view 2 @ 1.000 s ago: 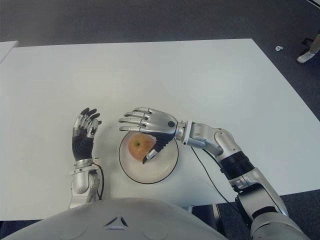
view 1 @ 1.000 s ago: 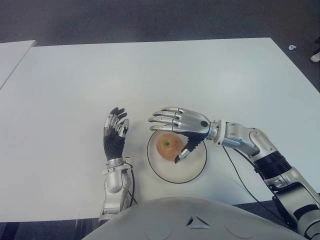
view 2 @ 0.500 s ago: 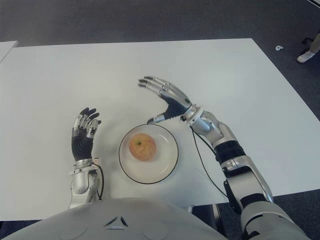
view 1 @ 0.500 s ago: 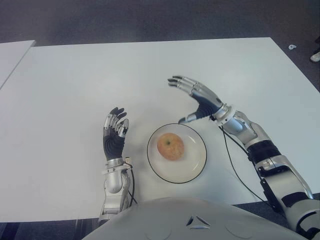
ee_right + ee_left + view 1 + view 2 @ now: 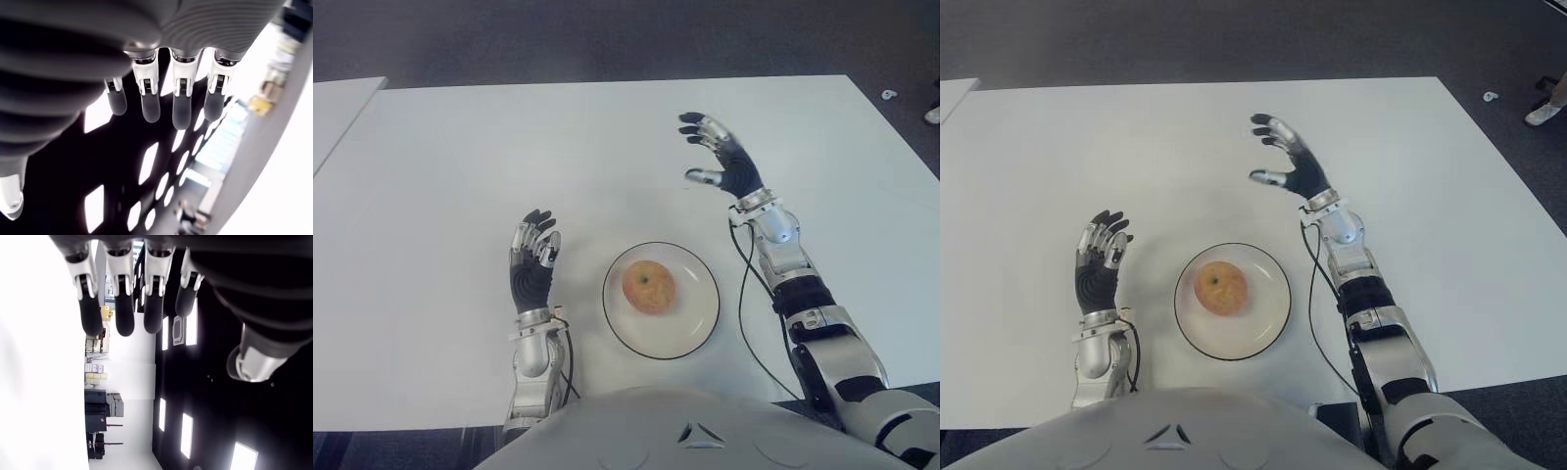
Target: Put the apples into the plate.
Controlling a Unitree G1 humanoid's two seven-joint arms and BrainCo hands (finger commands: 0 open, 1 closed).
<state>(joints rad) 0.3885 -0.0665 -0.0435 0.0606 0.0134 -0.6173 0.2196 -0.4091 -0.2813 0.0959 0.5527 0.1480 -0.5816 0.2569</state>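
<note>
The white worktop (image 5: 450, 147) stretched wide in front of me, with dark floor (image 5: 607, 39) beyond its far edge and the corner of a second white surface (image 5: 337, 103) off to my left. My right arm (image 5: 793, 284) reached forward over the worktop from the near right, a thin black cable (image 5: 749, 304) hanging along it and trailing across the surface. Near me, a white plate (image 5: 695, 318) with a dark rim sat on the worktop between my two arms. My right hand (image 5: 722, 157) was raised well beyond the plate and to its right, palm turned inward, fingers (image 5: 180, 105) spread and straight, gripping nothing. My left hand (image 5: 532, 266) stood upright just left of the plate, apart from its rim, fingers (image 5: 121, 313) loosely extended with the tips a little bent, also holding nothing. One apple (image 5: 648, 288), yellow-orange with a reddish flush, lay in the middle of the plate with its stem dimple facing up, touched by neither hand. A small pale object (image 5: 887, 94) lay on the floor past the far right corner, too small to make out.
</note>
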